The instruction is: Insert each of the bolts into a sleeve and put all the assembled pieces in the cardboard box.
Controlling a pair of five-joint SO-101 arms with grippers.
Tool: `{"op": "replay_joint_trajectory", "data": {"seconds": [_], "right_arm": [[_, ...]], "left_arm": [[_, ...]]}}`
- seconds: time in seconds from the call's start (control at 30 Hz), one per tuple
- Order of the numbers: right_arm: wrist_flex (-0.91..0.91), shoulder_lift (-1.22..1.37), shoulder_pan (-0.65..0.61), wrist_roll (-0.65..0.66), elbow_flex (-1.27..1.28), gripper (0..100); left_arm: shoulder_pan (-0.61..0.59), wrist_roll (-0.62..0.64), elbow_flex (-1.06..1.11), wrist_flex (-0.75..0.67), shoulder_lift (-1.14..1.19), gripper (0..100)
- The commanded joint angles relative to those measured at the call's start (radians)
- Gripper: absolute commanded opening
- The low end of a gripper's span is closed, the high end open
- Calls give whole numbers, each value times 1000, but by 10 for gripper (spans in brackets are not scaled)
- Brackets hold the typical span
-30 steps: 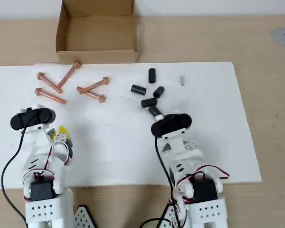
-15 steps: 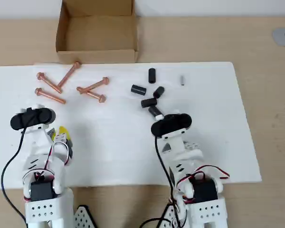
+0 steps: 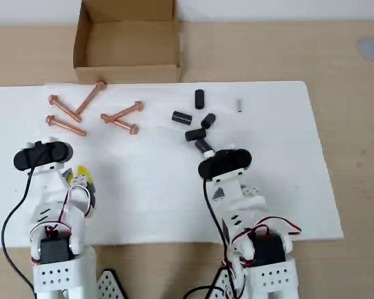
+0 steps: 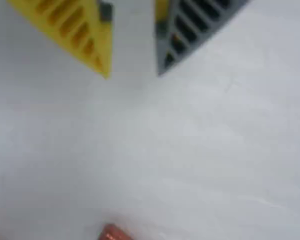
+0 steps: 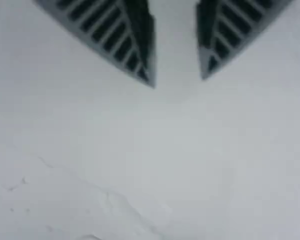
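Note:
Several copper bolts (image 3: 65, 109) lie scattered on the white sheet (image 3: 280, 187) at the back left. Several black sleeves (image 3: 182, 117) are grouped near the sheet's middle back. The cardboard box (image 3: 128, 73) stands empty behind the bolts. My left gripper (image 4: 133, 75) hovers low over bare sheet at the front left, its yellow and grey fingertips a narrow gap apart with nothing between them; a bolt's copper end (image 4: 112, 233) shows just beyond it. My right gripper (image 5: 176, 81) sits over bare sheet just in front of the nearest sleeve (image 3: 204, 147), fingers slightly apart and holding nothing.
A small grey pin (image 3: 239, 105) lies on the sheet right of the sleeves. A grey disc (image 3: 372, 48) sits on the wooden table at the far right. Both arm bases stand at the front edge.

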Motion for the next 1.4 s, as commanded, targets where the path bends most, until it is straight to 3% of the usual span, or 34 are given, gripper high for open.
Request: {"op": "replay_joint_trajectory", "data": {"seconds": [0.0,0.3,0.5,0.6,0.73,0.83,1.03,1.17,1.37], "right_arm": [[-5,-114,-24,8,2,68],[-6,-113,-21,3,2,66],[-158,-110,85,8,-73,66],[-204,-110,84,8,-108,66],[-215,-50,84,8,-188,66],[-218,113,84,8,-306,66],[-157,691,84,6,-773,69],[14,1075,54,9,-1167,70],[304,1475,-36,143,-1570,130]], "left_arm": [[3,-3,8,-6,-10,71],[-6,-5,-8,2,-5,71],[-6,-5,-264,180,35,71],[-6,-43,-404,181,182,71],[-5,-46,-700,170,553,71],[-6,-11,-1017,233,897,71],[-6,221,-1533,470,1472,71],[-15,371,-1657,517,1656,71],[-120,597,-1622,368,1715,71]]}}
